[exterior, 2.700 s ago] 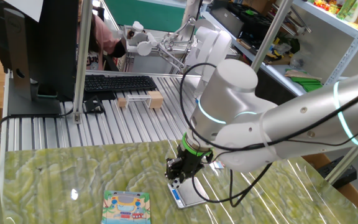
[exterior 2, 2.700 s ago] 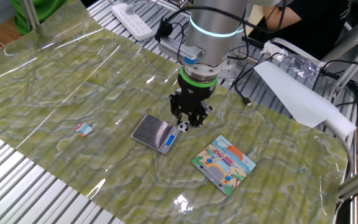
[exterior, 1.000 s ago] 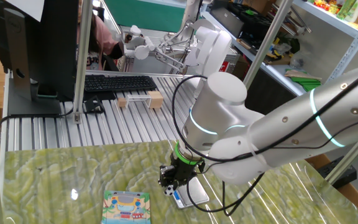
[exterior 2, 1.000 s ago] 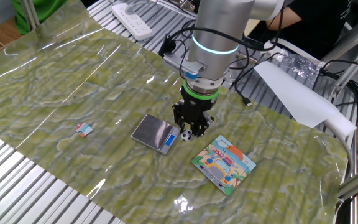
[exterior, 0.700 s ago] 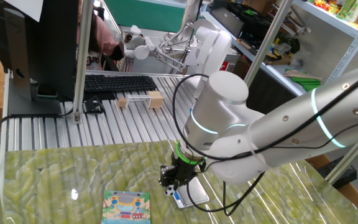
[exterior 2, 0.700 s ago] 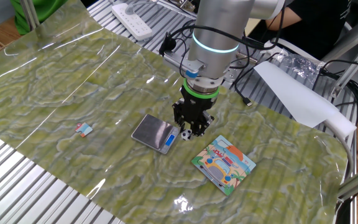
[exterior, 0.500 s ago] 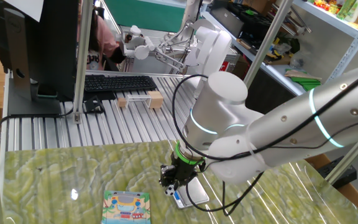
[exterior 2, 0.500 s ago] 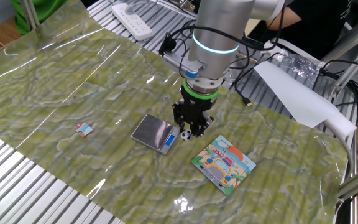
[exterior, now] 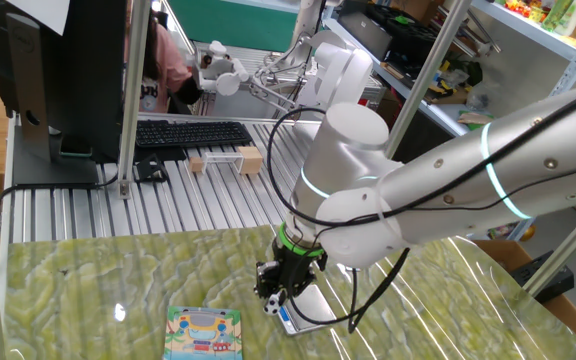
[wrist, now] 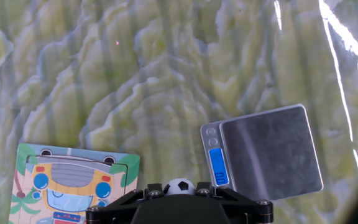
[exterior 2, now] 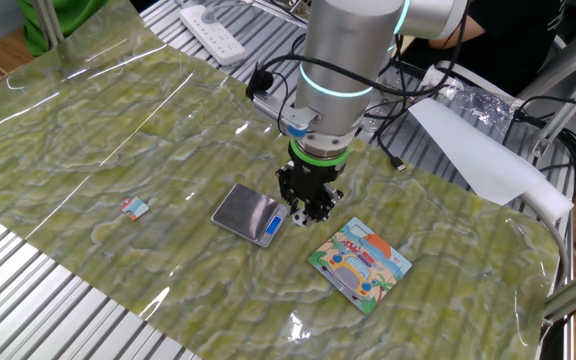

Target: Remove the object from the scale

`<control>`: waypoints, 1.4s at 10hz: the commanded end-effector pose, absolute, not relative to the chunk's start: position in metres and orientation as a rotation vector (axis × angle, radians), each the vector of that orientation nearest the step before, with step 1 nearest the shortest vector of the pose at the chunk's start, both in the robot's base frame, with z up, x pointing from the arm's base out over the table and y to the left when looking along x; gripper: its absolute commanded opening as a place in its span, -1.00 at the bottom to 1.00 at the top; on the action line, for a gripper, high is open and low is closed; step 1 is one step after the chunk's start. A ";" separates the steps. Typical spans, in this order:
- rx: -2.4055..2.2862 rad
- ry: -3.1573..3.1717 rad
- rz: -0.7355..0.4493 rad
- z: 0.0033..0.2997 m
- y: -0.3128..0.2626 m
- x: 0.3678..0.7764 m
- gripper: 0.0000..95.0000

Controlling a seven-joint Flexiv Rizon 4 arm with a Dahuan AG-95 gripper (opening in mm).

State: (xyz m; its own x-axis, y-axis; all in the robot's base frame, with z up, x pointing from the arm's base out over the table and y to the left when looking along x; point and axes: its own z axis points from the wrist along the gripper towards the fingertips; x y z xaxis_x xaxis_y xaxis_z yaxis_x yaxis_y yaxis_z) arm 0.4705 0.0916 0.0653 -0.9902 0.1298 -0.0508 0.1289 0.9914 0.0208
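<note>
My gripper (exterior 2: 302, 212) is shut on the tiny soccer-patterned ball (wrist: 179, 186), which shows between the black fingers at the bottom of the hand view. In one fixed view the ball (exterior: 271, 307) sits at the gripper's tip (exterior: 273, 303), just left of the scale (exterior: 306, 307). The scale (wrist: 263, 154) lies flat on the mat with a bare silver platform and its blue display strip facing the gripper. In the other fixed view the ball (exterior 2: 299, 211) is held beside the scale's (exterior 2: 247, 212) display edge, off the platform, low over the mat.
A colourful picture card (exterior 2: 360, 262) lies on the green mat beside the gripper, also in the hand view (wrist: 73, 183). A small white-blue scrap (exterior 2: 135, 208) lies to the left. A keyboard (exterior: 190, 133) and monitor stand beyond the mat.
The gripper lowered the ball a little beside the scale's display edge. Over the last half second it stays almost still while the upper arm shifts.
</note>
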 end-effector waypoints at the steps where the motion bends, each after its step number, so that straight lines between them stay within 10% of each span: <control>1: 0.204 3.083 0.025 0.067 0.092 0.470 -1.00; 14: 0.167 3.127 -0.030 0.067 0.092 0.470 -1.00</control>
State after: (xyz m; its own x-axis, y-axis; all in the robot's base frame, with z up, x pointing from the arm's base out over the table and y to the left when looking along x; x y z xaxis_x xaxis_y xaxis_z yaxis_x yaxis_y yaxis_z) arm 0.4688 0.0907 0.0666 -0.9939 0.1086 -0.0168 0.1089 0.9939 -0.0191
